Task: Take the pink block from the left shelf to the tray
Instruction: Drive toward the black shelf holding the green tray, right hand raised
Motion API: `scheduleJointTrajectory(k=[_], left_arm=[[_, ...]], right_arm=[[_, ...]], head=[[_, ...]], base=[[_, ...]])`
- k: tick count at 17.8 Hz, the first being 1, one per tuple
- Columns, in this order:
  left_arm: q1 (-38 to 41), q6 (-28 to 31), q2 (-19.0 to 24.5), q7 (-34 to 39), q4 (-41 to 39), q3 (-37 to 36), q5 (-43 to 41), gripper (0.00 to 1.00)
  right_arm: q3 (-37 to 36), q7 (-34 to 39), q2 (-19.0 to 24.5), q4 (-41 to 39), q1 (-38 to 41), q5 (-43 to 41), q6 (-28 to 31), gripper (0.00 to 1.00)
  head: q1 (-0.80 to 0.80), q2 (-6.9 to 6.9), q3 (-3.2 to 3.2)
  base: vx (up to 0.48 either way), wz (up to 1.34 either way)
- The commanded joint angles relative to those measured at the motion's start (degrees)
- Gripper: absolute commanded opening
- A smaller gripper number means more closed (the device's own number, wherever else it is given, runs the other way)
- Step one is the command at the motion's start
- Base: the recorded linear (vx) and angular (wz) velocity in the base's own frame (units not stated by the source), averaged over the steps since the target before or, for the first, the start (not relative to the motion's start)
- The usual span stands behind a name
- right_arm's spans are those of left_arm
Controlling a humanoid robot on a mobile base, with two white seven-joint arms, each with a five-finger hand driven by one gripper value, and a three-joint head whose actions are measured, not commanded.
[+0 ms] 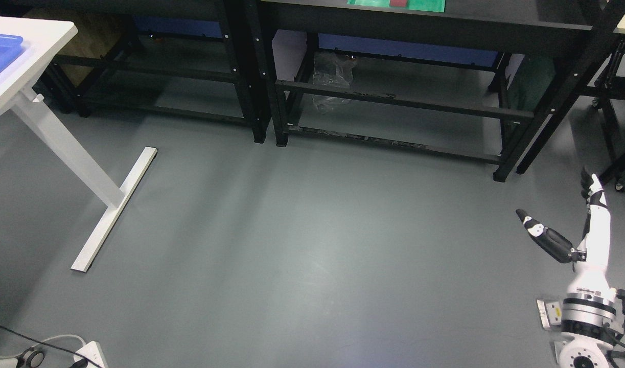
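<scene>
From the head view, the camera looks down on a wide stretch of grey floor [292, 245], and the only arm in shot is the right one, coming up from the lower right corner. Its white-and-black robot hand [573, 225] hangs over the bare floor with the fingers stretched out and spread, the dark thumb [542, 236] angled off to the left, and nothing in its grasp. The left arm does not show at all.

Along the top edge runs a black metal shelf frame [394, 99], two bays side by side, their lower rails standing on the floor. On the top of the right-hand bay lies a green tray [424, 4], cut off by the picture's edge, and in that tray sits a small reddish-pink block [399, 2], only its lower sliver in frame. It is well apart from the hand, far up and to the left of it. Under that bay, a crumpled clear plastic bag [331, 76] rests near the back.

Over at the upper left stands a white surface [36, 36] on a white T-shaped leg [102, 204], and on it the corner of a blue plastic tray [0, 53] pokes into view. In the lower left corner lie a white power strip [91, 355] and some loose cables [16, 335].
</scene>
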Motion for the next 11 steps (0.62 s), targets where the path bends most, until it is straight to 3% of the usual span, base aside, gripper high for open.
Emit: scheduleJointTrajectory(k=[1,6,11], left_arm=[[0.5,0.0,1.0,0.0,0.0,0.0,-0.1,1.00],[0.5,0.0,1.0,0.0,0.0,0.0,-0.1,1.00],[0.5,0.0,1.0,0.0,0.0,0.0,-0.1,1.00]], right_arm=[[0.7,-0.4,-1.0,-0.6,1.4,21.3,-2.1,1.00],[-0.7,0.3,-0.9,-0.5,0.7,21.7,-0.4,1.00],[2.0,0.3,-0.4,-0.4,0.3,35.1,2.7,1.00]], head=[[0.00,0.00,0.00],[0.00,0.00,0.00],[0.00,0.00,0.00]], base=[[0.198,-0.06],[0.213,-0.05],[0.254,0.04]])
